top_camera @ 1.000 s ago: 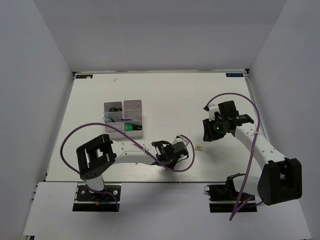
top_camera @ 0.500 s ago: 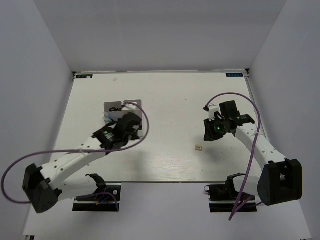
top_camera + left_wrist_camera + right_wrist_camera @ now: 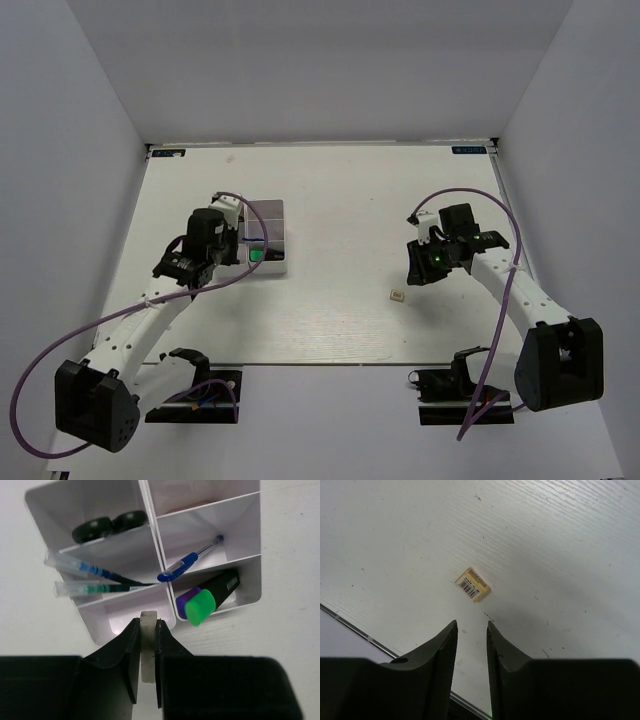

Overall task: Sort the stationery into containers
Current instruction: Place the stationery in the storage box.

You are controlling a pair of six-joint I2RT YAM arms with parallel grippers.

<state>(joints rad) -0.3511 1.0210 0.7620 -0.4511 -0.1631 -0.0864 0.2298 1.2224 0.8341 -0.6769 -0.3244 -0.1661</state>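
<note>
Sorted so far: the white plastic tray with square compartments [image 3: 60, 500] sits on the left of the white worktop [image 3: 560, 555]. It holds the black-handled scissors [image 3: 110, 525] in the far left cell and thin blue pens [image 3: 95, 577] across the middle cells. The purple marker [image 3: 186, 600] and green highlighter [image 3: 200, 606] share the near right cell.
Left to do: two items, by my reckoning, the short grey stick [image 3: 148, 655] and the tiny beige cube with a barcode label [image 3: 472, 585].
Left gripper [image 3: 147, 625]: clamped on the short grey stick, above the near edge of the tray by the bare near left cell.
Right gripper [image 3: 471, 627]: fingers slightly apart and empty, above the worktop close to the cube.
Cube: lies alone right of centre, well apart from the tray.
</note>
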